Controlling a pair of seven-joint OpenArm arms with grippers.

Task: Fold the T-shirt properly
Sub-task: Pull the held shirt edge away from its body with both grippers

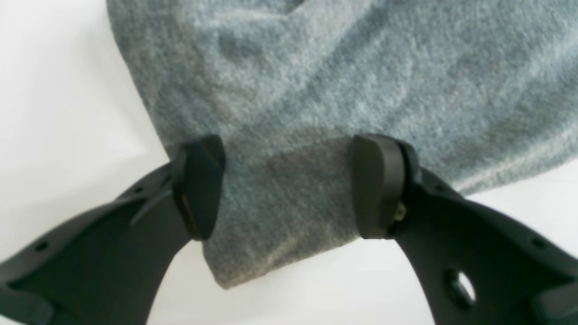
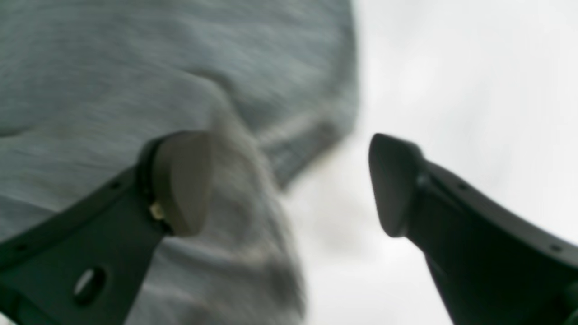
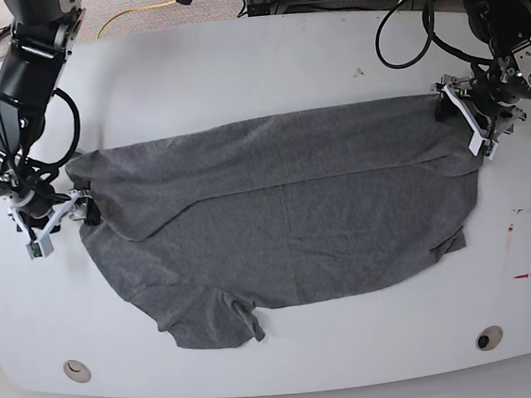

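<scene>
The heather-grey T-shirt (image 3: 287,225) lies spread across the white table, its far edge folded over along a crease and a sleeve bunched at the front left. My left gripper (image 3: 467,122) sits at the shirt's right end. In the left wrist view it (image 1: 289,187) is open, with a flap of the T-shirt (image 1: 316,81) lying between its fingers. My right gripper (image 3: 74,208) is at the shirt's left end. In the right wrist view it (image 2: 289,185) is open, and a raised ridge of the T-shirt (image 2: 235,189) lies beside one finger (image 2: 180,180).
The white table (image 3: 252,67) has a red-outlined mark (image 3: 527,243) at the right and two round holes (image 3: 75,371) (image 3: 489,338) near the front edge. Cables (image 3: 399,23) run over the far right of the table.
</scene>
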